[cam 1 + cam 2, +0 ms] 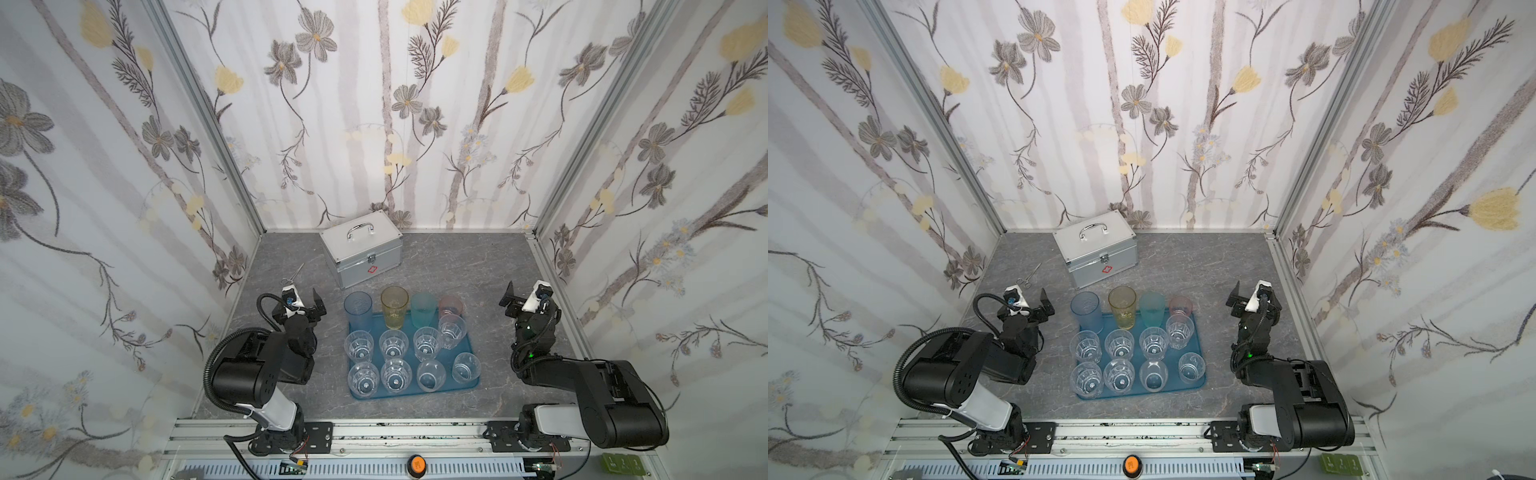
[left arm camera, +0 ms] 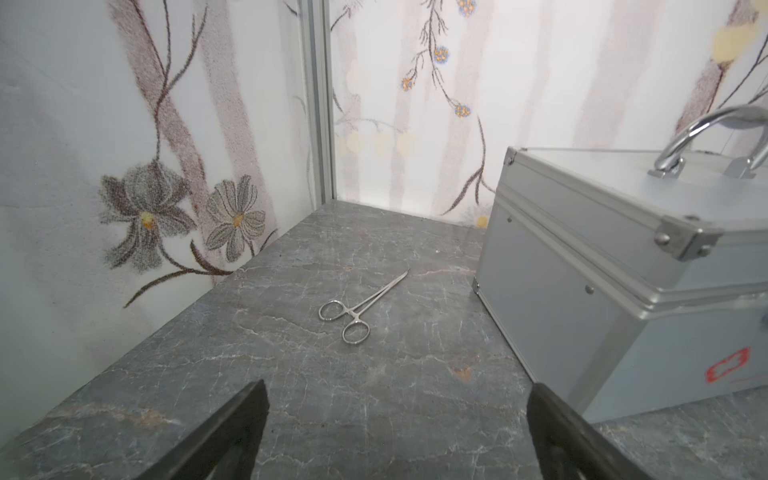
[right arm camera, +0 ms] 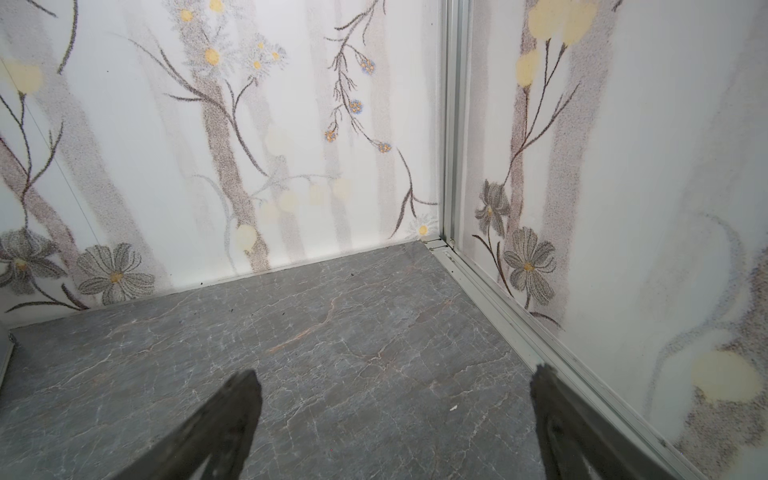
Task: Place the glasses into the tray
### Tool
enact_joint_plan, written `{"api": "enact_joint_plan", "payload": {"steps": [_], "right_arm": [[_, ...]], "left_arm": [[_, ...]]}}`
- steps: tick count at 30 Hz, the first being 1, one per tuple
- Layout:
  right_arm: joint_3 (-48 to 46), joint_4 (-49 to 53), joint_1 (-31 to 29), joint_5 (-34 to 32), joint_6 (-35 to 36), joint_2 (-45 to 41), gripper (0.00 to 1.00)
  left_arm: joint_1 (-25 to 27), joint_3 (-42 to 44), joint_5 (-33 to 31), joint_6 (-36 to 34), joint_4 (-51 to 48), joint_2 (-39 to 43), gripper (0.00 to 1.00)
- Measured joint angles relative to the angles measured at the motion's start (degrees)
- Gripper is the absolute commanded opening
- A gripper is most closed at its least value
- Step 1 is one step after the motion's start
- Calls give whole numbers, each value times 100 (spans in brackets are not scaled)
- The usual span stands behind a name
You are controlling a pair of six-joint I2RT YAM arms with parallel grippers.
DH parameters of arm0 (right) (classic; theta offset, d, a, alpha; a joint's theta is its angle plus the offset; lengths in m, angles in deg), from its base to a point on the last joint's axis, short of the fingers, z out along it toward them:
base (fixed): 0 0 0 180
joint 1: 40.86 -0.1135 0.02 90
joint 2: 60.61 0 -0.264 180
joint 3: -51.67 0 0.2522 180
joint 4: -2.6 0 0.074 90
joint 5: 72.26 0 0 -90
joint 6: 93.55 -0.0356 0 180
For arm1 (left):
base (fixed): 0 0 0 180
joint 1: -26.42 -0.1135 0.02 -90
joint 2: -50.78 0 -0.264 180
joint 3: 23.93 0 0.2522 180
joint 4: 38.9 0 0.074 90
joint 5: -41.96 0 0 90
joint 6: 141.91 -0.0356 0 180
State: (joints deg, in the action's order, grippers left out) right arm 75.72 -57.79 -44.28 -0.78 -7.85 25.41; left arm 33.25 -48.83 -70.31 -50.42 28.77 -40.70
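Left gripper (image 1: 318, 308): jaws spread wide, released, nothing between the fingers, nothing touched. Poised above the grey surface (image 1: 457, 266) just left of the tray (image 1: 450, 353), level with its far end. From the left wrist: both dark fingertips (image 2: 245, 415) far apart over bare stone, steel forceps (image 2: 361, 309) lying flat farther on, silver case (image 2: 582, 270) to the right of those, lid closed, handle up.

Right gripper (image 1: 510, 301): likewise fully open and empty. Held above the surface to the right of the tray, well apart from it, facing the far right corner of the walled cell. From the right wrist, only bare stone and flowered wall beyond the fingertips (image 3: 241, 407).

Glasses (image 1: 393, 343), in both top views: all gathered at the teal-blue tray, near the middle of the surface, nearer than the silver case. Eight clear glasses (image 1: 396, 376) upright inside the rim, four in a near row and four in a middle row, the rightmost of the middle row set a little farther back. Four taller tinted ones in a far row, left to right: blue tumbler (image 1: 358, 309), yellow tumbler (image 1: 395, 305), teal tumbler (image 1: 424, 309), pink tumbler (image 1: 451, 307), all along the tray's far rim. Bases inside that rim or on it: cannot tell from above. Pink tumbler partly hidden behind a clear one. Blue tumbler near the left gripper, not touching.
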Motion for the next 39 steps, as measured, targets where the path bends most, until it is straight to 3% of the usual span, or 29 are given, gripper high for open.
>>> {"api": "enact_joint_plan", "payload": {"steps": [39], "right_arm": [[0,-61,0,13,-15,0,100]], "left_arm": [[-188,-9,678,140,-26,17,100]]}}
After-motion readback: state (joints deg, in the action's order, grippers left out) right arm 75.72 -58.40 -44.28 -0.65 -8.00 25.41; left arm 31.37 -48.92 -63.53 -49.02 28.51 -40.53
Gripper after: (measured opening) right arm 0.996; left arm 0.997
